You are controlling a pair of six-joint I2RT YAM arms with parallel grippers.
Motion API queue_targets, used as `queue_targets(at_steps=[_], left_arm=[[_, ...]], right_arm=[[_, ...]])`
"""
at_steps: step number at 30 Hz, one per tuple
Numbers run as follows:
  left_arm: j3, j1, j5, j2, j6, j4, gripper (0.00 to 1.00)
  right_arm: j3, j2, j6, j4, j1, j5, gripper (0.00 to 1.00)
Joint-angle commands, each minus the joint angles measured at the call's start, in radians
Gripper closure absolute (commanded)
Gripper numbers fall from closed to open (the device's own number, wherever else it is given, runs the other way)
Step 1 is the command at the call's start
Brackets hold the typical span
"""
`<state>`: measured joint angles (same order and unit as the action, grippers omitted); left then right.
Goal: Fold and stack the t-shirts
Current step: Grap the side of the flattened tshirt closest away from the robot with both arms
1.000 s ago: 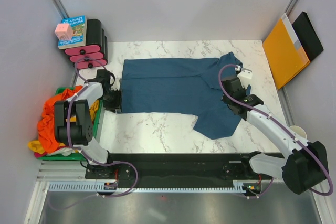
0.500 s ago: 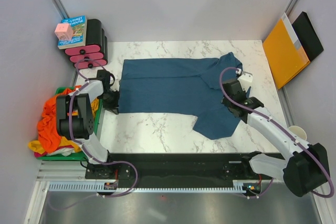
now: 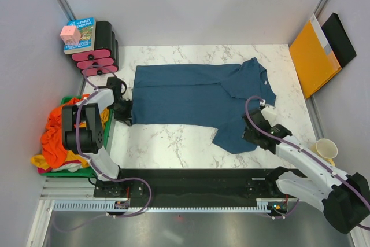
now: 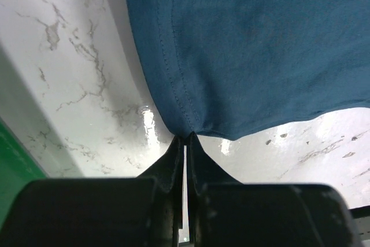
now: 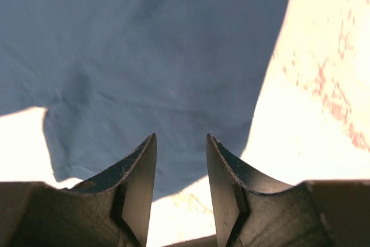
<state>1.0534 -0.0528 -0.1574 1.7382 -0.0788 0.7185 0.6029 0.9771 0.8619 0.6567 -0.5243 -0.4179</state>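
The dark teal-blue t-shirt (image 3: 196,99) lies spread flat across the marble table (image 3: 173,140), one sleeve hanging toward the near right. My left gripper (image 3: 126,110) is shut on the shirt's left hem corner; in the left wrist view the closed tips (image 4: 185,137) pinch the stitched edge of the shirt (image 4: 248,44). My right gripper (image 3: 250,133) is open and empty, low over the near end of the sleeve; in the right wrist view the gripper (image 5: 181,138) straddles the edge of the shirt (image 5: 150,56). The orange t-shirt (image 3: 55,134) and the mustard yellow one (image 3: 39,160) lie bunched at the far left.
A green bin (image 3: 69,98) holds the bunched shirts off the table's left edge. A black-and-pink stack (image 3: 99,50) with a book and a pink cube stands at the back left. An orange envelope (image 3: 312,56) leans at the back right. A cream mug (image 3: 325,148) sits at the near right.
My right arm has pulled back from the collar area toward the near edge and now hovers over the sleeve's end. The left gripper has held its place on the hem.
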Motion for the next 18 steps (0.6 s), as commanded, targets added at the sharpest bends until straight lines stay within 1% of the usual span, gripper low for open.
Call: queue_targets(at_steps=[1, 4, 8, 14, 18], left_arm=[[-0.013, 0.010, -0.090, -0.032, -0.004, -0.021, 0.98], [-0.013, 0.011, -0.093, -0.037, -0.003, -0.019, 0.98], [-0.015, 0.011, -0.094, -0.052, -0.004, -0.021, 0.98], [-0.007, 0.016, -0.094, -0.054, -0.001, -0.019, 0.98], [-0.009, 0.016, -0.093, -0.062, -0.001, -0.021, 0.98]], right_arm=[[-0.020, -0.020, 0.101, 0.096, -0.045, 0.013, 0.52], [-0.025, -0.053, 0.132, 0.141, -0.077, -0.004, 0.52], [-0.012, -0.061, 0.186, 0.184, -0.103, 0.022, 0.51], [-0.023, 0.017, 0.245, 0.181, -0.175, 0.039, 0.50], [-0.045, 0.089, 0.273, 0.146, -0.233, 0.037, 0.49]])
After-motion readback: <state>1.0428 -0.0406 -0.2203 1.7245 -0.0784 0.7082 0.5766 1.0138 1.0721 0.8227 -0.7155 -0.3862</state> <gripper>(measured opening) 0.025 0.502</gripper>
